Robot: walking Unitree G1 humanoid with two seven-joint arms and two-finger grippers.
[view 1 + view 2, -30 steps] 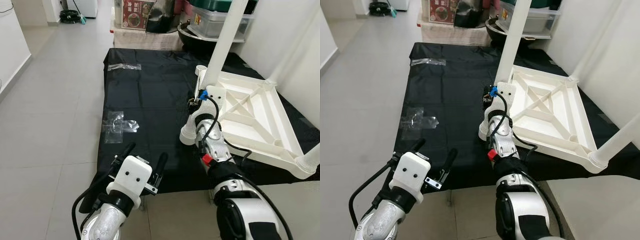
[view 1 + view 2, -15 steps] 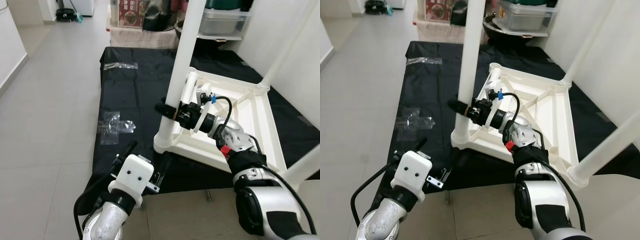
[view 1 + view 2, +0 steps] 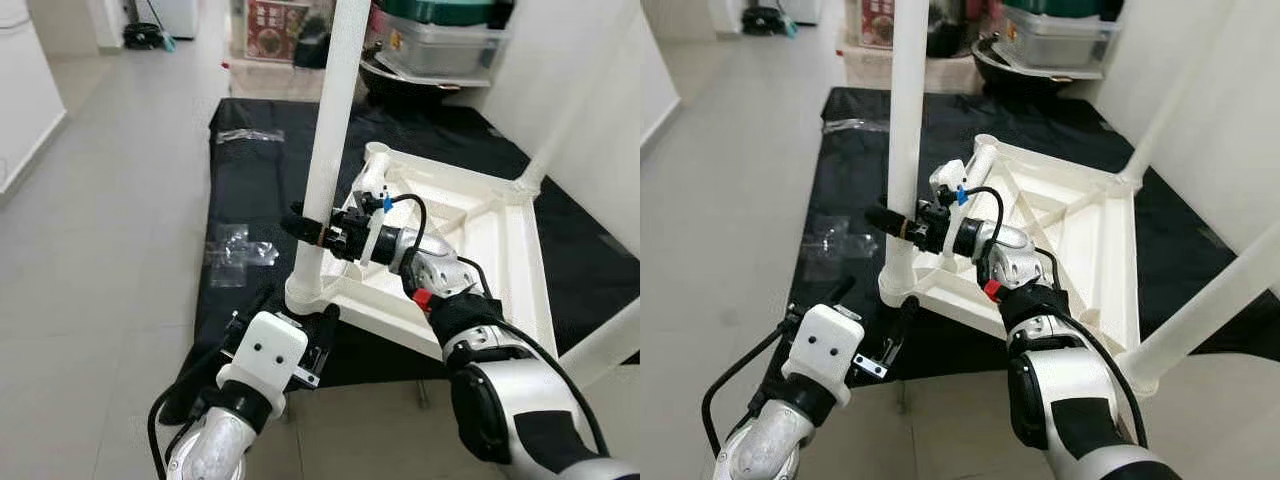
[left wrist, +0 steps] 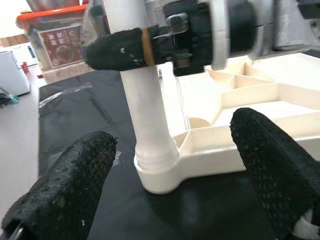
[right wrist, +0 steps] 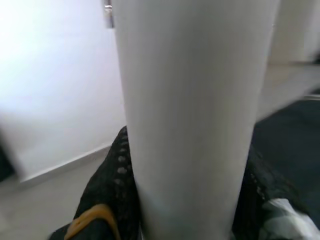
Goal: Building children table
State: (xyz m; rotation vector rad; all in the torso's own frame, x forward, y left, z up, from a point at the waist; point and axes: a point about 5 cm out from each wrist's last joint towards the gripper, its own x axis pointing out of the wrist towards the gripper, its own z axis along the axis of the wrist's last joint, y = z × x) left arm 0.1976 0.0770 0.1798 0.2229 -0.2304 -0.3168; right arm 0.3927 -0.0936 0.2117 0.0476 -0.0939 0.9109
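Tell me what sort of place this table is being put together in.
Probably a home hallway or spare room: pale tiled floor, stacked plastic storage boxes against a white wall, and a black sheet spread under the upturned white table, whose leg the right gripper clamps.

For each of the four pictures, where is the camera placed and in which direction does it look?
Left eye: on the head, looking down at the upturned table top; both arms show.
Right eye: beside it, same scene.
Left wrist: on the left arm, looking along the left gripper at the table leg.
Right wrist: on the right arm, looking along the right gripper closed around that leg.
Shared: the leg.
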